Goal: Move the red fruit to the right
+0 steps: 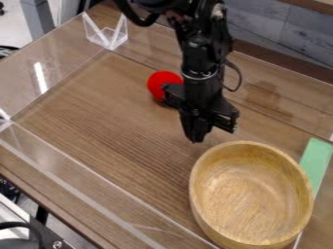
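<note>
The red fruit (160, 85) lies on the wooden tabletop, left of the black arm, which covers its right side. My gripper (198, 133) points straight down in front of and to the right of the fruit, with its tips close to the wood. The fingers (194, 124) are drawn together into a narrow point and nothing shows between them. The fruit is not in the grip.
A large wooden bowl (250, 195) stands at the front right, just below the gripper. A green strip (316, 161) lies at the right edge. Clear plastic walls (53, 73) ring the table, with a clear stand (107, 37) at the back left.
</note>
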Available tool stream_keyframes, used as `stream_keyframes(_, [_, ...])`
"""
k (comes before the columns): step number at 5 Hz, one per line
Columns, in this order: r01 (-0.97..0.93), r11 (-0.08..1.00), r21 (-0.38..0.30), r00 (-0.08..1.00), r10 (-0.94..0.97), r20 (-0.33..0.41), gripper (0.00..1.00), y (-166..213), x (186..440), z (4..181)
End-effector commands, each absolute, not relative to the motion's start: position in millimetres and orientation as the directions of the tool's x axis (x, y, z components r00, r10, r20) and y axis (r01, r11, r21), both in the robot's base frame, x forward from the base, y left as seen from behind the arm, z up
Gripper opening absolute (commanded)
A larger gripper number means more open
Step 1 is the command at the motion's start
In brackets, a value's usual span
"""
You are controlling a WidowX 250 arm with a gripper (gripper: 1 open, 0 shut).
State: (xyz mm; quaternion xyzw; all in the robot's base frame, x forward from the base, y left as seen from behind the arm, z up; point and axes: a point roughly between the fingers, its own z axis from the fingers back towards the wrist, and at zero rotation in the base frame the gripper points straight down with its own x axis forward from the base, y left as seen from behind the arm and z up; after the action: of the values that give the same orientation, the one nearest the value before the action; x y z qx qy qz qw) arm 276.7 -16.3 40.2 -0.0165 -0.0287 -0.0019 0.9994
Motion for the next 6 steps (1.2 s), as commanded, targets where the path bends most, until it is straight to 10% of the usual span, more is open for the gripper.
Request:
stream_keyframes(1, [0.021, 0.999, -0.034, 0.993, -0.017, 0.12, 1.0, -18.9, 289.5, 56.3])
stream_keyframes(2, [0.021, 0.999, -0.033, 0.992, -0.016, 0.126, 0.0, -18.5, 290.4, 58.7])
stream_keyframes(3, [0.021, 0.999, -0.031, 0.991, -0.017, 0.13, 0.0, -17.9, 291.6, 59.5])
stream_keyframes(4, [0.027, 0.999, -0.033, 0.992, -0.022, 0.127, 1.0, -18.7, 292.4, 58.5])
stream_keyframes(5, [0.03, 0.999, -0.036, 0.992, -0.025, 0.124, 1.0, -19.1, 293.2, 57.1])
stream_keyframes(6, [0.029, 0.999, -0.036, 0.991, -0.024, 0.13, 0.0, -18.8, 294.0, 59.2])
